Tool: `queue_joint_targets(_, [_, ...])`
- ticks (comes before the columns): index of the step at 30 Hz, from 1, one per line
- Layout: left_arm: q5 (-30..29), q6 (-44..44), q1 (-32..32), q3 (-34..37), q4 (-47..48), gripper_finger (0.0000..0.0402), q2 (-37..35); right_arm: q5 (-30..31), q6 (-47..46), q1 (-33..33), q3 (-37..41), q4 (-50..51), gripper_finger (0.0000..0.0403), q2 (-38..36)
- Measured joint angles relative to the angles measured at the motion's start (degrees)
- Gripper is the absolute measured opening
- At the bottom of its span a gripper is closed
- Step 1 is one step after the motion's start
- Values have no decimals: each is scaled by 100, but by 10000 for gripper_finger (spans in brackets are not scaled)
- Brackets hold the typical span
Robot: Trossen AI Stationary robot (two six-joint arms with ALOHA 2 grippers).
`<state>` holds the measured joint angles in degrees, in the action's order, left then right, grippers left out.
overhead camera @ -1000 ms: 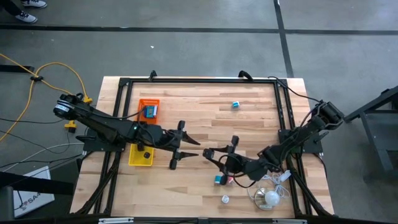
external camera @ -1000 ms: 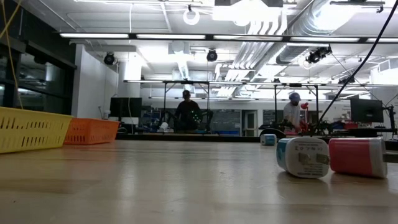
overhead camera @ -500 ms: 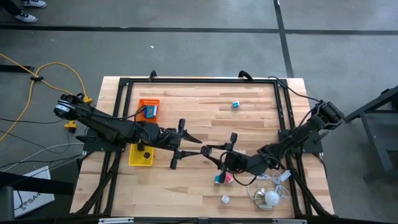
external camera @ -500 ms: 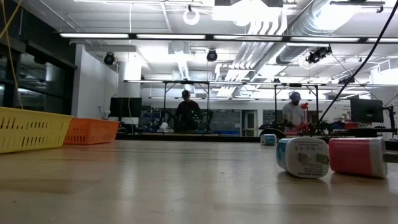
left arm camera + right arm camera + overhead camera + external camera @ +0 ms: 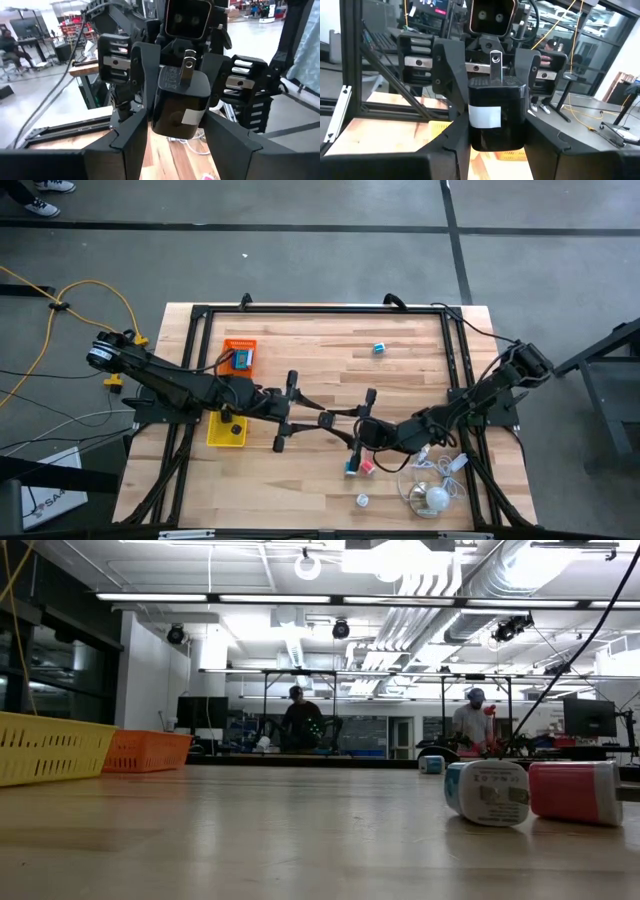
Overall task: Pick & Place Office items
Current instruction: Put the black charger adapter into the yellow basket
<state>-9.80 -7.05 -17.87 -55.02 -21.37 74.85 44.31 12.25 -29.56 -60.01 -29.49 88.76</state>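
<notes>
We are pinching one black plug [image 5: 180,102] between both grippers, left gripper [image 5: 318,419] and right gripper [image 5: 340,420], mid-table; its far side is hiding

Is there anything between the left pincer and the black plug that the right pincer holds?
Nothing visible stands between them. The left pincer faces the black plug directly, and the right pincer grips it above the middle of the table.

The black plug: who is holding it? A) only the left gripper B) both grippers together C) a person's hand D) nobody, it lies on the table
B: the black plug sits up in the air between the fingers of both the left gripper and the right gripper, which meet tip to tip over the table.
</notes>
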Motion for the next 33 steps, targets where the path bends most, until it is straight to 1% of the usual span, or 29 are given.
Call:
queue_joint_targets(4, [343,-68,4,0,-167,184,2,-81,4,2,0,-2,133,-1])
queue_joint_targets(12, [496,-180,22,0,-345,184,0,-405,7,86,0,-126,133,5])
queue_joint_targets(22, [505,-285,24,0,-444,184,83,-572,6,158,2,-200,133,5])
queue_joint_targets(27, [534,-540,24,0,-605,184,153,-623,7,155,7,-246,133,5])
queue_joint_targets(33, [526,-554,24,0,-618,164,155,-632,4,157,7,-246,133,5])
